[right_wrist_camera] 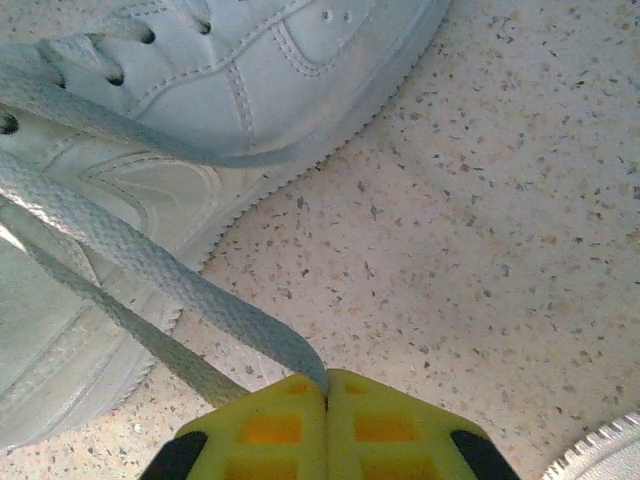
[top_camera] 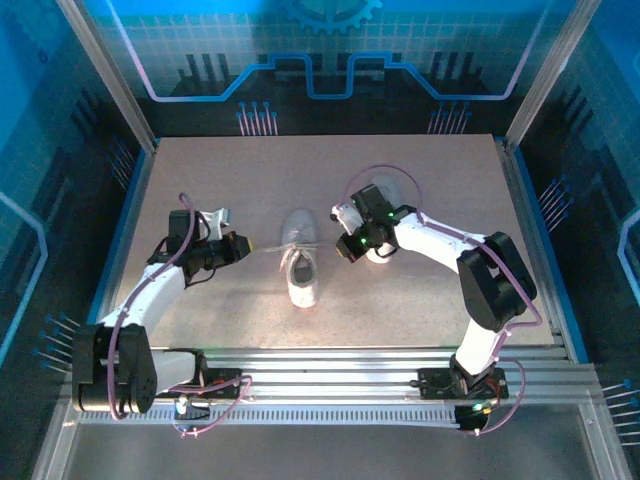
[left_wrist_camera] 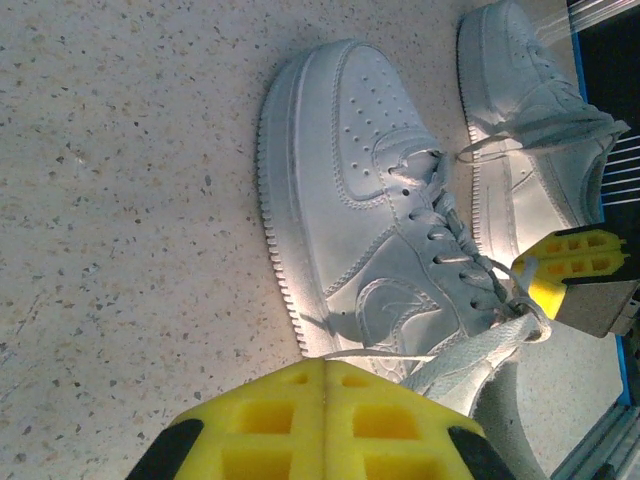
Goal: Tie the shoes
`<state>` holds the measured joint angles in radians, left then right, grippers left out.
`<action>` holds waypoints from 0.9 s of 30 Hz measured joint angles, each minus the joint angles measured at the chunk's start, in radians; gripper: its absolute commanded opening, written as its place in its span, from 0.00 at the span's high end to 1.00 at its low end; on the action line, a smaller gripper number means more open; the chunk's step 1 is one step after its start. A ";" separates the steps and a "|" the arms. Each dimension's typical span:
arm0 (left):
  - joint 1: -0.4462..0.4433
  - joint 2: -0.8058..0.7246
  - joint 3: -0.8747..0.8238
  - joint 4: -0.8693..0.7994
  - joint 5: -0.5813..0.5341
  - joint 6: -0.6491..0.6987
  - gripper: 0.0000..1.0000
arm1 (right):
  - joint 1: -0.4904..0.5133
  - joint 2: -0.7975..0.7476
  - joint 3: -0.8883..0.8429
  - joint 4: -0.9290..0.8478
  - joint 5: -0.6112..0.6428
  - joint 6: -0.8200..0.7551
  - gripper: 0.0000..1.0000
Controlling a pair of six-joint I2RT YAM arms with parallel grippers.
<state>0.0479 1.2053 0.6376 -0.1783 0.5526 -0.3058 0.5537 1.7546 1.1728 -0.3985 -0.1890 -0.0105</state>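
With the left tool and right tool each clamped on a lace of the shoe between them, an uneven pull could slip a lace free or drag the shoe along the bench.

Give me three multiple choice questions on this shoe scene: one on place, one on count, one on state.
1. The middle shoe lies: A between the left gripper and right gripper; B behind the arm bases; C on the rail.
2. Shoes in view: A one; B two; C three.
3. The right gripper's jaws are: A wide open; B shut on a lace; C shut on a sole.
Key: A, a gripper flanks each side; B, a second shoe lies beside it; B, the lace ends in shut jaws.
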 measured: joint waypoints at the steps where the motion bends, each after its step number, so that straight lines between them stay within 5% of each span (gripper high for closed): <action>1: 0.000 0.000 0.000 0.000 0.000 -0.002 1.00 | 0.000 0.000 0.001 -0.005 0.005 -0.002 1.00; 27: 0.134 0.078 -0.074 0.055 0.058 -0.087 1.00 | -0.046 -0.002 0.014 -0.093 0.058 0.067 1.00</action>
<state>0.1814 1.2831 0.5636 -0.1238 0.6109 -0.3923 0.5079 1.7523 1.1873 -0.4919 -0.1307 0.0566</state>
